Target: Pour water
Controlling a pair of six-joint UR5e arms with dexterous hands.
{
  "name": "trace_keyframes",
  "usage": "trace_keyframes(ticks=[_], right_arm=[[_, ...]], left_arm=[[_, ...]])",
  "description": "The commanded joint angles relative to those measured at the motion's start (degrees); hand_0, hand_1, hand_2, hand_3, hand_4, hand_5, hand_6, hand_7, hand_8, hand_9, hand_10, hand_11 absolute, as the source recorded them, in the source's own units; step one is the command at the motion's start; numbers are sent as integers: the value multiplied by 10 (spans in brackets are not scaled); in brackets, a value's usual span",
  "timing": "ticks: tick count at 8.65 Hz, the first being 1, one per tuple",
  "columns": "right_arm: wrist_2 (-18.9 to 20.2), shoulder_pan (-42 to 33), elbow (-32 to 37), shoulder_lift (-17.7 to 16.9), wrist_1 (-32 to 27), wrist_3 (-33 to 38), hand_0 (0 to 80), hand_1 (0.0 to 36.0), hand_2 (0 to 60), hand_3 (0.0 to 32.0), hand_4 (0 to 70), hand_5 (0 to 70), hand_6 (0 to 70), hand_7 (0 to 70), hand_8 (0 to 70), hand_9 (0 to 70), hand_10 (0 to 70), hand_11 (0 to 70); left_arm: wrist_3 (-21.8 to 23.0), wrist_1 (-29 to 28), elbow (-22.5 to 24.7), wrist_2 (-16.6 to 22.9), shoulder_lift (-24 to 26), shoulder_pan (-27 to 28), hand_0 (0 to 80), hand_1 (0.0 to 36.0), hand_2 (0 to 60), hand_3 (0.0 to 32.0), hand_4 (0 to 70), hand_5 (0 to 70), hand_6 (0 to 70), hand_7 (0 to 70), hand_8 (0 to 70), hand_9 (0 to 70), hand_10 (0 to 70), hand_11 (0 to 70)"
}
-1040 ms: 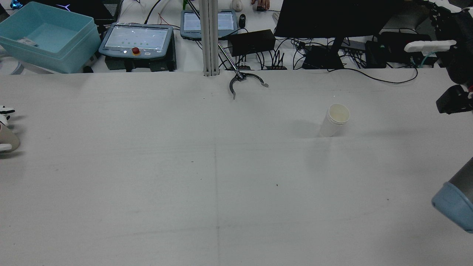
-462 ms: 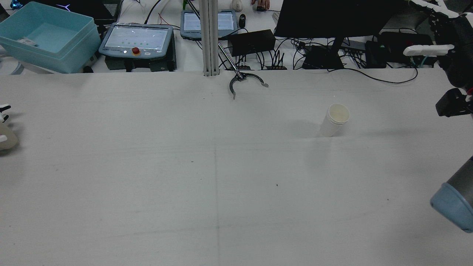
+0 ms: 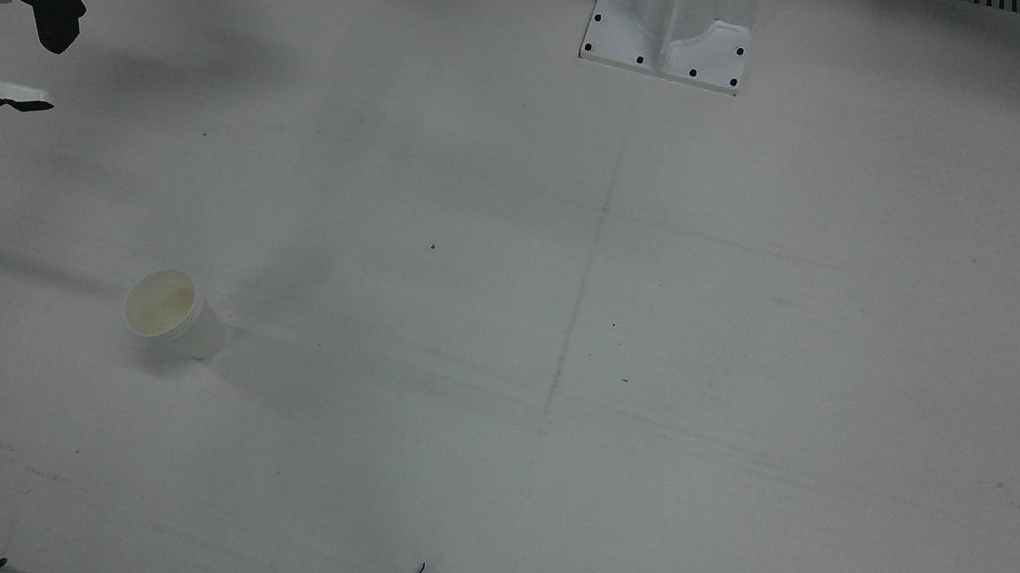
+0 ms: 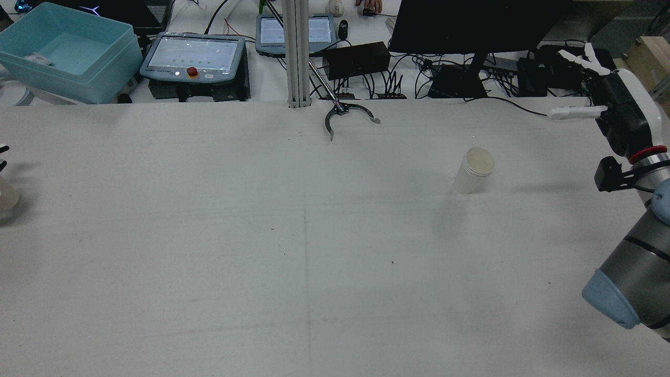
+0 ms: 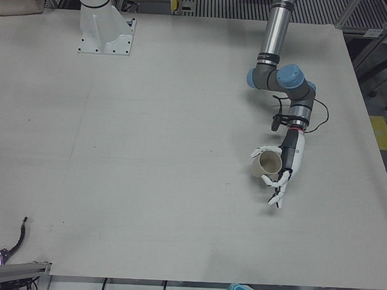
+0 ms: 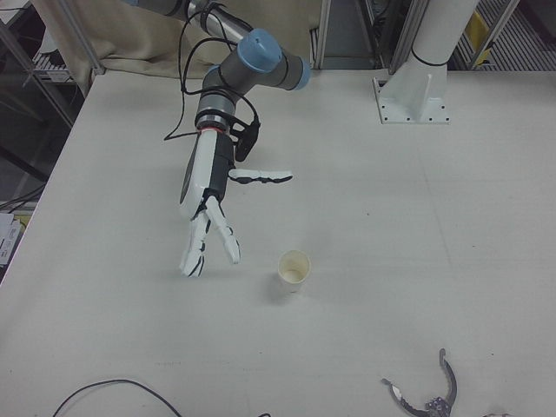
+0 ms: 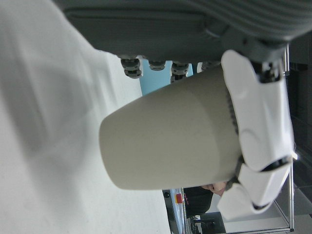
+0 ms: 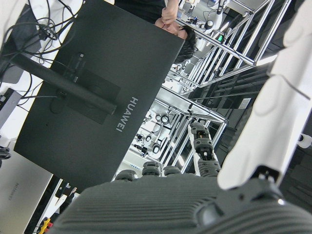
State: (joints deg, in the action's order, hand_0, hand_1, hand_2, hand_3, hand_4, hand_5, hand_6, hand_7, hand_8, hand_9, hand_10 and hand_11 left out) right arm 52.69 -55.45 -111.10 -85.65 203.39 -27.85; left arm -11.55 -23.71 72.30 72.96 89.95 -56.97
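Note:
A white cup stands upright on the table's right half in the rear view (image 4: 475, 170). It also shows in the front view (image 3: 167, 316) and the right-front view (image 6: 294, 269). My right hand (image 6: 208, 213) is open with fingers spread, hovering above the table beside this cup and apart from it. The right hand also shows in the rear view (image 4: 612, 112). My left hand (image 5: 284, 168) is shut on a beige cup (image 5: 268, 163), held tilted near the table's left edge. In the left hand view its fingers (image 7: 258, 126) wrap the beige cup (image 7: 170, 136). The cups' contents cannot be told.
A black claw tool (image 4: 345, 118) lies at the far middle edge. Behind the table are a monitor (image 4: 471, 26), a teal bin (image 4: 68, 52), a teach pendant (image 4: 193, 55) and cables. A white pedestal (image 3: 672, 13) stands on the robot's side.
My right hand has come lower and further into the rear view, toward the white cup. My left hand with the beige cup has slid further out of that view's left edge.

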Motion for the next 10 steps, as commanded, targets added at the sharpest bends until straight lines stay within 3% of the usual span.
trace_keyframes(ticks=[1,4,5,7,9,10], right_arm=[[-6,22,122,24,-140,7,546,125,0,0,147,26,0,0,41,51,0,0],[-13,25,163,26,-148,67,518,96,0,0,135,16,0,0,45,60,0,0],[-33,25,175,25,-148,82,510,86,0,0,140,23,0,0,47,61,0,0],[-38,60,211,26,-151,105,496,68,0,0,133,30,0,0,46,55,0,0],[-104,121,238,35,-189,123,508,83,0,0,133,29,0,0,41,54,0,0],[-107,135,248,48,-189,126,509,86,0,0,134,29,0,0,40,51,0,0]], left_arm=[[9,23,24,1,-10,-2,460,360,600,0,244,700,0,224,0,30,35,76],[9,24,28,2,-10,-2,453,360,600,0,242,700,0,225,0,31,33,72],[12,24,28,3,-10,-2,459,360,600,0,244,700,0,227,0,31,32,72],[17,24,36,1,-22,-3,457,360,600,0,239,700,0,224,0,30,32,71],[17,19,42,1,-28,-6,453,360,600,0,238,700,0,223,0,30,34,73],[18,17,42,1,-28,-9,451,360,600,0,239,700,0,224,0,30,33,73]])
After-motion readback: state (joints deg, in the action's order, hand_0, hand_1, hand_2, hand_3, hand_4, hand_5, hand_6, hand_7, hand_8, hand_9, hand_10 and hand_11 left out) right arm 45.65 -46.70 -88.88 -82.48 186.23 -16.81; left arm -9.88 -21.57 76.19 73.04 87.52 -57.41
